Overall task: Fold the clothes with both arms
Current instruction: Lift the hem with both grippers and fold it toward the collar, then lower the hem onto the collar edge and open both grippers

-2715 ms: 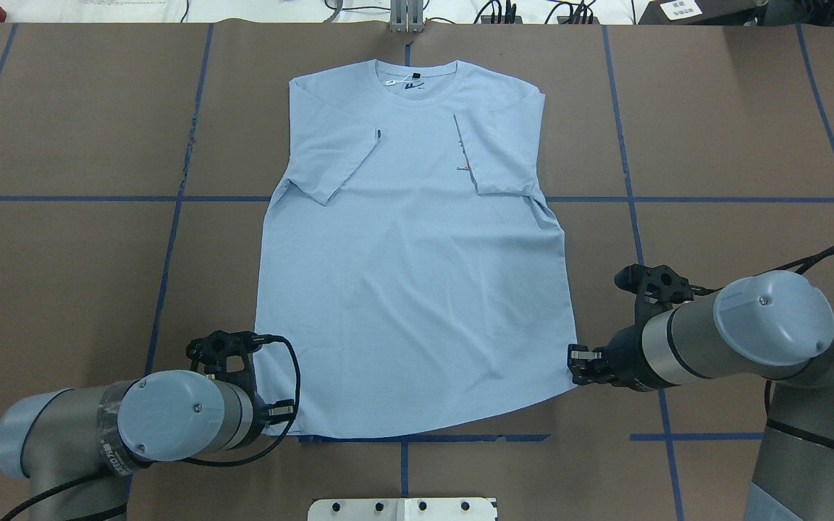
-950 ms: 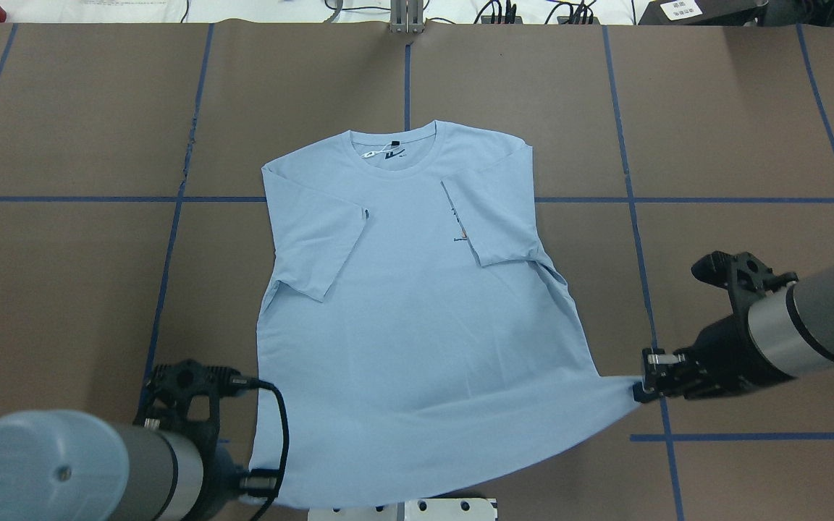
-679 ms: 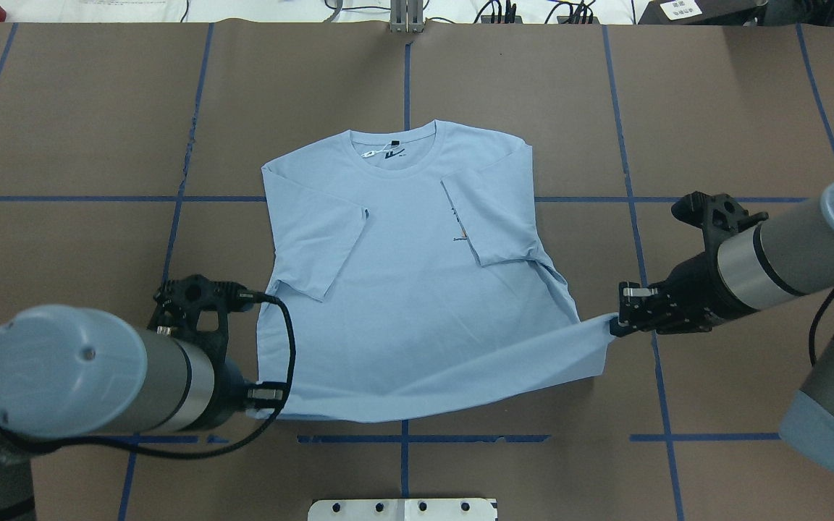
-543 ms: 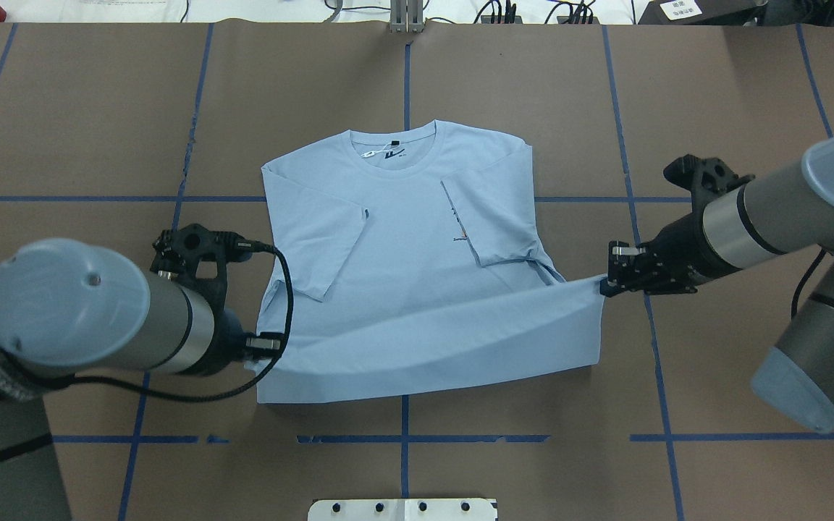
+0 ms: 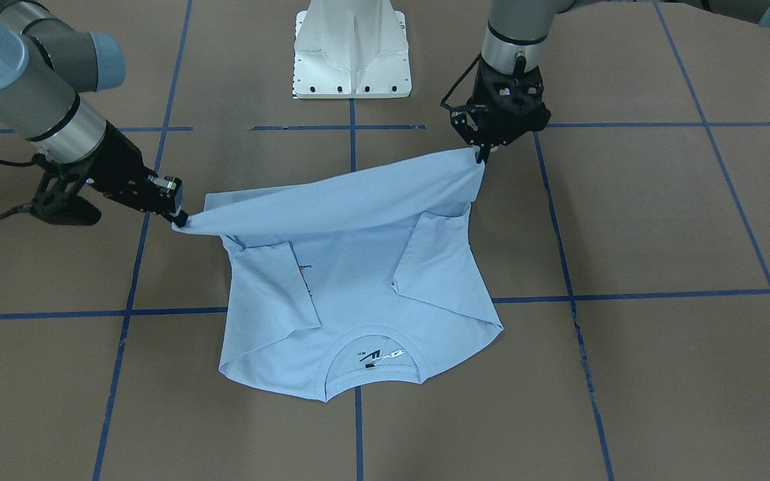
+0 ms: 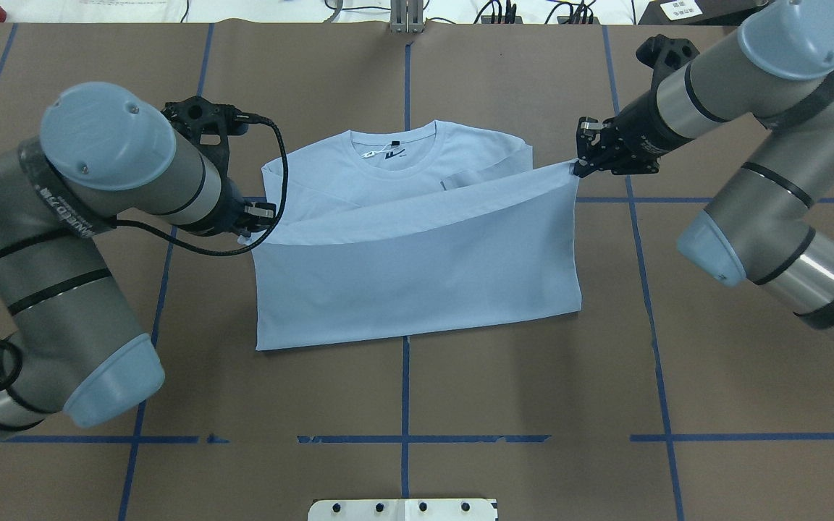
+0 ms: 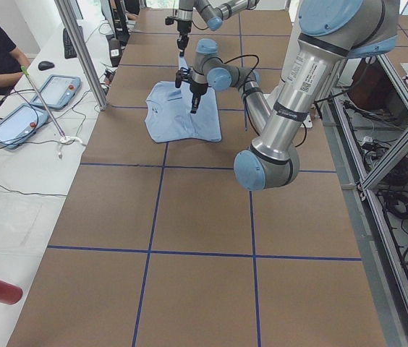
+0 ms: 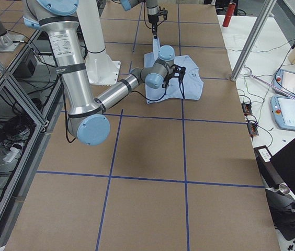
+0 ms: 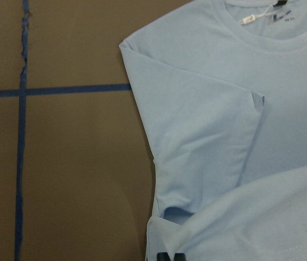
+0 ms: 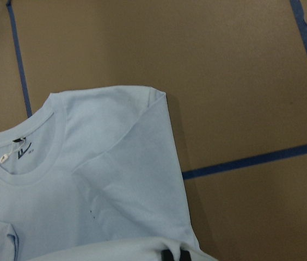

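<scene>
The T-shirt (image 6: pixel 417 275) looks thin and limp — best held at its corners. The left tool (image 6: pixel 254 230) and right tool (image 6: pixel 575 168) each clench a hem corner, short of the collar (image 6: pixel 393 172).

grey arms (image 6: pixel 48 289), light-blue caps (image 6: pixel 107 136), black cables (image 6: pixel 286 174)

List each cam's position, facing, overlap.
Front-facing: across table, facing base; left arm, right arm, T-shirt.
Overhead: behind robot, looking down; both arms.
Exterior left: table end; left arm nearest.
Exterior right: opposite end; right arm nearest.
Left wrist: down at T-shirt; left pincer tips.
Right wrist: same; right pincer tips.
Shared: both wrists see collar.
</scene>
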Robot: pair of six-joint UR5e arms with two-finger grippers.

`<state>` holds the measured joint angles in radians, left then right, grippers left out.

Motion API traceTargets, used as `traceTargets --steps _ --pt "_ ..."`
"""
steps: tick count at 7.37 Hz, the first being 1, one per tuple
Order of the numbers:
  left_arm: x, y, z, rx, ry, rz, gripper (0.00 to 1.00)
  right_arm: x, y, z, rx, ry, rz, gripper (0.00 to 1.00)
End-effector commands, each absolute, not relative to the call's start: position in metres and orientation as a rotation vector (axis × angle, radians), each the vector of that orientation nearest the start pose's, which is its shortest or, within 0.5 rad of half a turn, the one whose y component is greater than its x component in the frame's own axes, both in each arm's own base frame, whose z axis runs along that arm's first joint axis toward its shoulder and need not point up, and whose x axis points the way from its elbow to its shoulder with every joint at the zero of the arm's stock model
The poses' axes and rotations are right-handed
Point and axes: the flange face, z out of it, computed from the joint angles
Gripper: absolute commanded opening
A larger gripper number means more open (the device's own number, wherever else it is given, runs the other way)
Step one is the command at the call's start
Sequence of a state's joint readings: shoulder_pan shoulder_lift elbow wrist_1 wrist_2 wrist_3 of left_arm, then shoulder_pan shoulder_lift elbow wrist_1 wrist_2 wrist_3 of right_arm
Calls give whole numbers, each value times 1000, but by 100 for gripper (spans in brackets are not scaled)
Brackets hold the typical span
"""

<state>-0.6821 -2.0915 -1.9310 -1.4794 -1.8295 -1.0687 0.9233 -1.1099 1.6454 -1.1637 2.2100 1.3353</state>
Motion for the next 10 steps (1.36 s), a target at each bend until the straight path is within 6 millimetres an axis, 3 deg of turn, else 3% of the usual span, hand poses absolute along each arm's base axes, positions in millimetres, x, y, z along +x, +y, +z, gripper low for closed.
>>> traceTargets --steps 1,2,4,7,10 --pt "413 -532 261 268 782 -124 0 -363 -629 305 39 -1018 362 0" --pt "419 -554 285 290 785 -121 0 -380 -657 293 43 -997 379 0" --pt "430 -579 326 306 777 -118 0 -394 -678 295 60 -974 397 0" --pt "437 -587 342 301 759 -114 0 -406 -693 310 89 -964 405 0" --pt "439 -590 332 308 768 -115 0 -414 -689 303 90 -972 392 0"
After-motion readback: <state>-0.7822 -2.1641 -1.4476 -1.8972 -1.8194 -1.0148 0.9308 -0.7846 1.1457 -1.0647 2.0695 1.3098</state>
